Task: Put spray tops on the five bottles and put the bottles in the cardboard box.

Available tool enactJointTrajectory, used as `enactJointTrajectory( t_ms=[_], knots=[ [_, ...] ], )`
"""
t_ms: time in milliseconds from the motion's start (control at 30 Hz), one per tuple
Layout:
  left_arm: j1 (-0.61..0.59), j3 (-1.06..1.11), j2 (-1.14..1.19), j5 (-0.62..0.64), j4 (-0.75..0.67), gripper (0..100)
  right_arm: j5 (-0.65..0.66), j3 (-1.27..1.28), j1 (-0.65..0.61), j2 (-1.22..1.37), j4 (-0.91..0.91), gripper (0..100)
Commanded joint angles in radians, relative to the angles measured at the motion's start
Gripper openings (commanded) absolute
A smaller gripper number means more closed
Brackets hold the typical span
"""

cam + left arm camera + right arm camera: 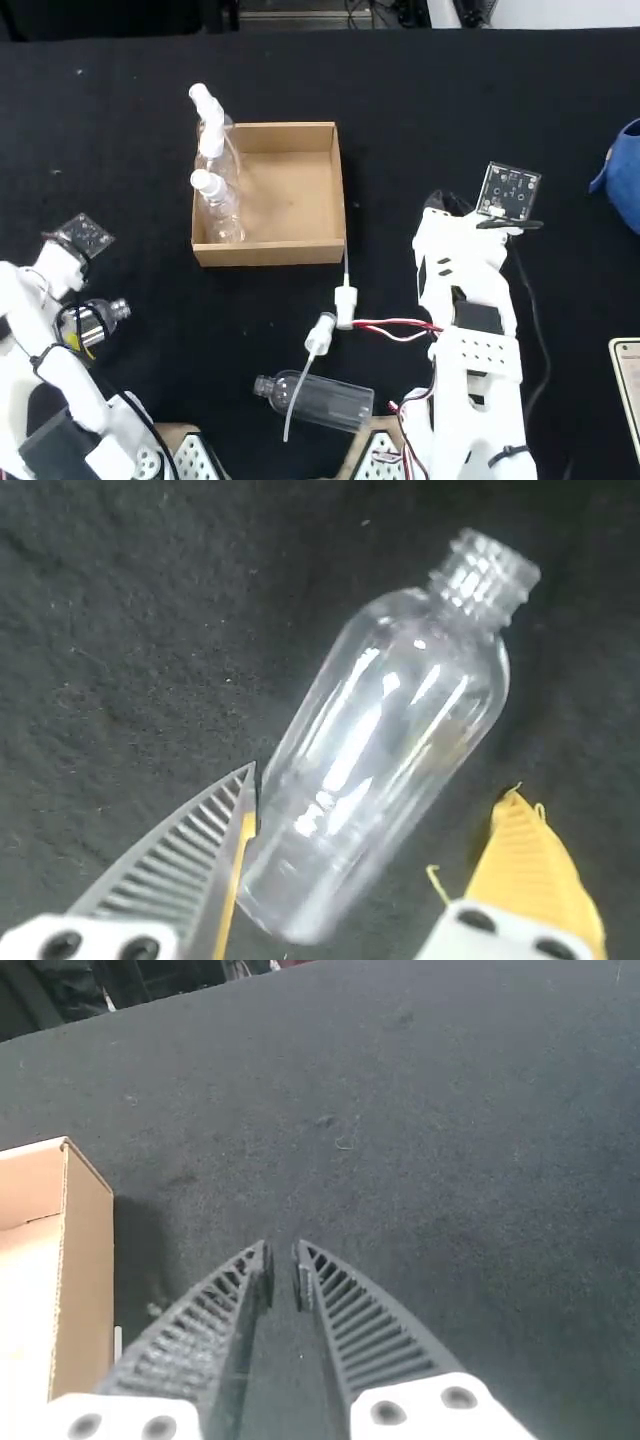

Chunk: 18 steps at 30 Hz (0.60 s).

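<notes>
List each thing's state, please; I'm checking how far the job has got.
Cardboard box: open, holds three bottles.
Three boxed bottles: upright, spray tops on.
Lying bottle: on its side on the table, uncapped.
Fifth bottle: uncapped, between the open fingers of the left gripper.
Two loose spray tops: lying on the table.
Right gripper: shut, empty.

A clear bottle sits between the left gripper's spread fingers, its threaded neck pointing to about one o'clock ahead of the gripper. The grey finger touches it; the yellow finger stands just apart.
</notes>
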Motion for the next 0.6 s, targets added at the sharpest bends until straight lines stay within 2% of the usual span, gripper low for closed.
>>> enactJointTrajectory(
  t_ms=[0,67,167,233,300,333,400,500,567],
  knots=[
    [-0.059,0.038,-0.032,-0.201,-0.144,22,0.002,-0.008,-0.020,-0.019,-0.028,2.5],
    [-0.082,0.048,-0.038,-0.201,-0.157,22,0.002,-0.008,-0.020,-0.019,-0.028,2.5],
    [-0.111,0.039,-0.043,-0.203,-0.095,22,0.002,-0.008,-0.020,-0.019,-0.028,2.5],
    [-0.120,0.015,-0.043,-0.195,-0.028,15,0.002,-0.008,-0.020,-0.019,-0.028,2.5],
    [-0.116,-0.012,-0.043,-0.192,0.049,4,0.002,-0.008,-0.020,-0.019,-0.028,2.5],
    [-0.113,-0.021,-0.043,-0.181,0.092,2,0.002,-0.008,-0.020,-0.019,-0.028,2.5],
    [-0.111,-0.041,-0.043,-0.107,0.181,7,0.002,-0.008,-0.020,-0.019,-0.028,2.5],
    [-0.114,-0.084,-0.043,0.023,0.262,2,0.002,-0.008,-0.020,-0.019,-0.028,2.5],
    [-0.120,-0.105,-0.043,0.091,0.281,4,0.002,-0.008,-0.020,-0.019,-0.028,2.5]
  ],
)
